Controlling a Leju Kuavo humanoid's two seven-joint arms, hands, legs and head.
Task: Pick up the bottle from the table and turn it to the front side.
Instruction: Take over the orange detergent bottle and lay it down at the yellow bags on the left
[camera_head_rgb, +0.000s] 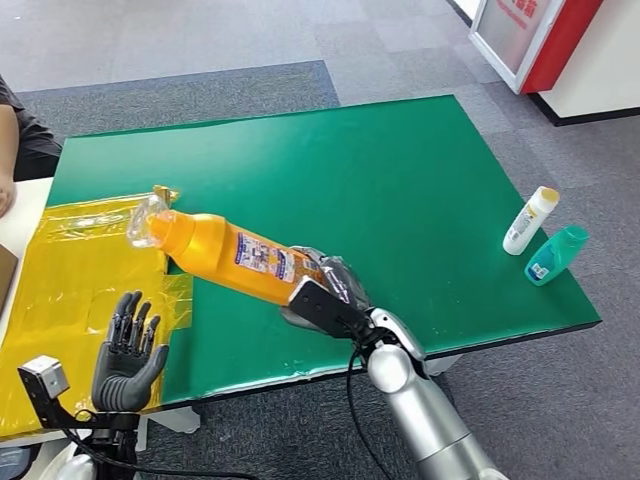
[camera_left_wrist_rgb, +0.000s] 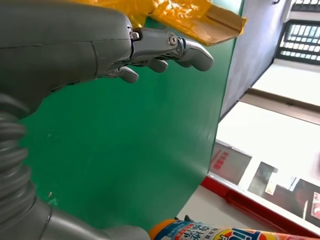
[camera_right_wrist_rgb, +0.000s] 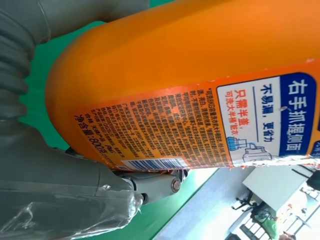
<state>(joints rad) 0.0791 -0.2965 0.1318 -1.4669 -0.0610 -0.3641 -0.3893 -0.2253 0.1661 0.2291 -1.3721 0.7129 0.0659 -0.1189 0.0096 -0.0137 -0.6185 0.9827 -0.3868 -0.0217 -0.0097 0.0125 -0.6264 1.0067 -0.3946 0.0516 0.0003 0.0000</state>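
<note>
Right hand (camera_head_rgb: 326, 300) grips the base end of a long orange plastic bottle (camera_head_rgb: 226, 255) w/ a printed label, holding it lifted above the green-topped bench (camera_head_rgb: 392, 180), nearly level, its clear cap (camera_head_rgb: 142, 220) pointing toward the robot's left over the edge of a crinkled yellow plastic sheet (camera_head_rgb: 68, 280). Left hand (camera_head_rgb: 128, 355) is up near the bench's front edge w/ fingers spread, palm empty, apart from the bottle. Right wrist view gives what the head view can't — the label's fine print, barcode and a blue-and-white panel on the bottle (camera_right_wrist_rgb: 188, 75), fingers pressed beneath it. Left wrist view shows the left hand (camera_left_wrist_rgb: 113, 45) over the green surface, fingers extended, plus the bottle's label end (camera_left_wrist_rgb: 211, 232) at the frame edge. Head view alone takes in a small white bottle w/ yellow cap (camera_head_rgb: 530, 220) and a teal bottle (camera_head_rgb: 557, 254) — lying just beside each other near the bench's right edge — and a person's arm (camera_head_rgb: 11, 140) at far left.
</note>
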